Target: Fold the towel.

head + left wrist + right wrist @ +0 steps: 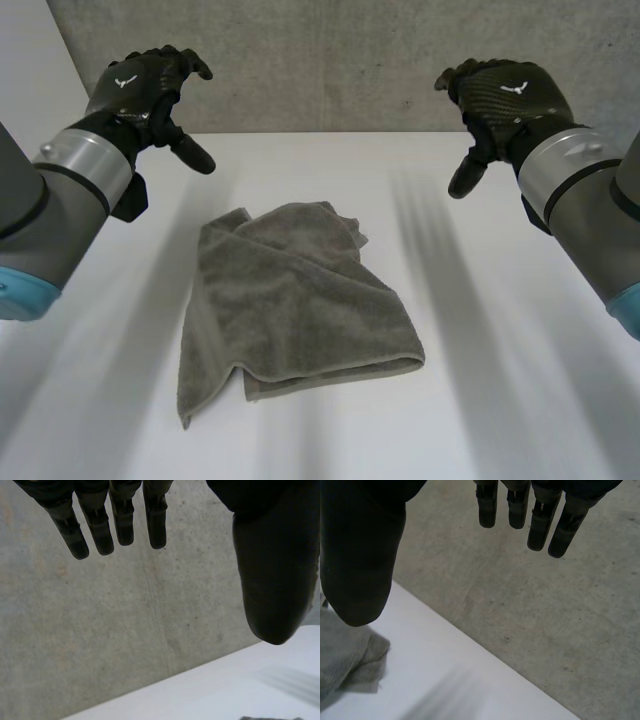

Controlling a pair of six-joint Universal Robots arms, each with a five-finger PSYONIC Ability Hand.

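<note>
A grey towel [290,305] lies loosely folded and rumpled in the middle of the white table [500,400]. One layer sticks out as a narrow flap toward the near left. My left hand [145,85] hovers high above the table's far left, fingers [100,527] straight and spread, thumb [275,580] apart, holding nothing. My right hand [505,95] hangs mirrored at the far right, fingers [540,520] relaxed, empty. A corner of the towel [350,665] shows beside the right thumb [360,565].
A grey concrete wall [330,60] rises right behind the table's far edge [330,135]. Bare white tabletop surrounds the towel on all sides.
</note>
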